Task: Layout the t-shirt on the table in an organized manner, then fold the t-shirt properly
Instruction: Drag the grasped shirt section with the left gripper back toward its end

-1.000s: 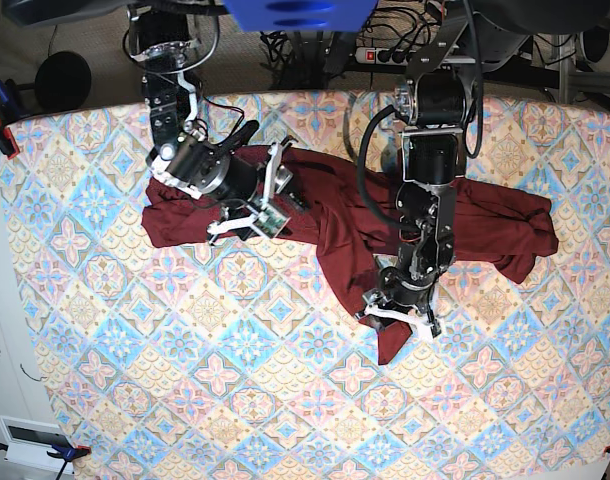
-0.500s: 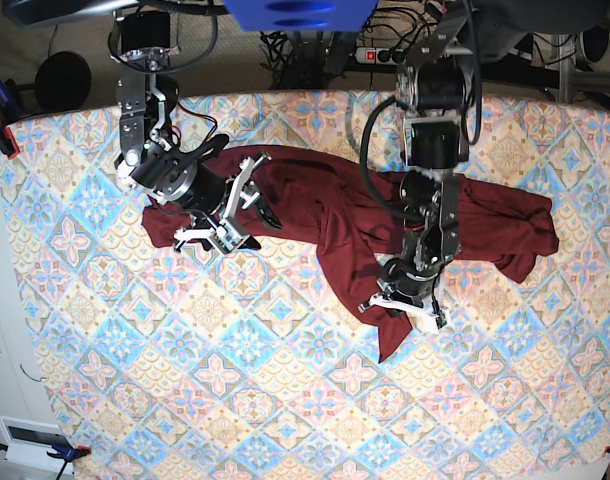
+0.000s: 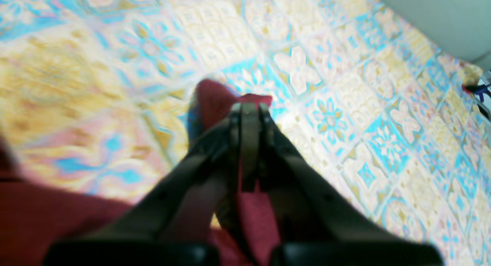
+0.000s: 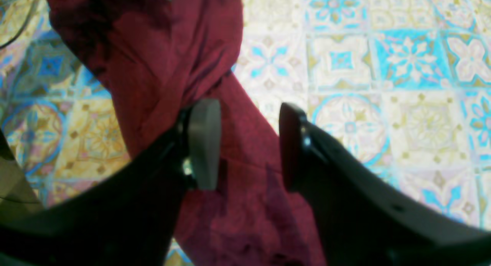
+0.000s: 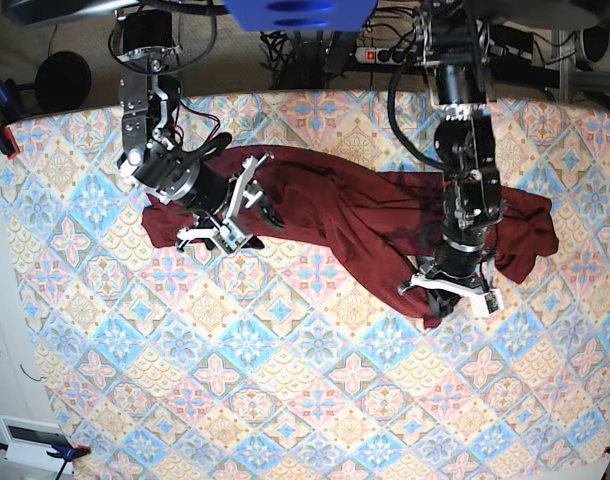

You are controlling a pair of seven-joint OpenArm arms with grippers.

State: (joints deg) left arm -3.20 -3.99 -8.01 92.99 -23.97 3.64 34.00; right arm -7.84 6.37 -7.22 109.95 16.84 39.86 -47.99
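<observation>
Basically early days: layout stage, no fold started as far as the views show.

Nearest the camera in the base view, the front half of the table (image 5: 285, 400) is bare patterned cloth, nothing on it. Mid-table, the t-shirt (image 5: 335, 215) lies as a long crumpled band running left to right, bunched and twisted, w/ one pointed tail hanging toward the near side at centre-right. No flat body, sleeves not spread, hem and collar not readable.

Left gripper (image 5: 451, 292) (on the right of the base view) sits at that near tail. Wrist view shows its jaws pressed together w/ a strip of maroon fabric (image 3: 230, 95) pinched between them and poking out past the tips, so it has hold of a shirt edge. Which edge, can't tell; view is blurred.

Right gripper (image 5: 223, 228) (on the left of the base view) is over the left end of the shirt. Jaws stand well apart; fabric (image 4: 238, 151) lies below and between the pads (image 4: 203, 143), but nothing is clamped, so it holds nothing.

Farther back, the shirt's right end (image 5: 520, 225) is lumped near the far-right part of the table, untouched.

Left to do, judging by this: pull the garment out flat, straighten sleeves, then all the folds. Right side prob needs its own grip first.
</observation>
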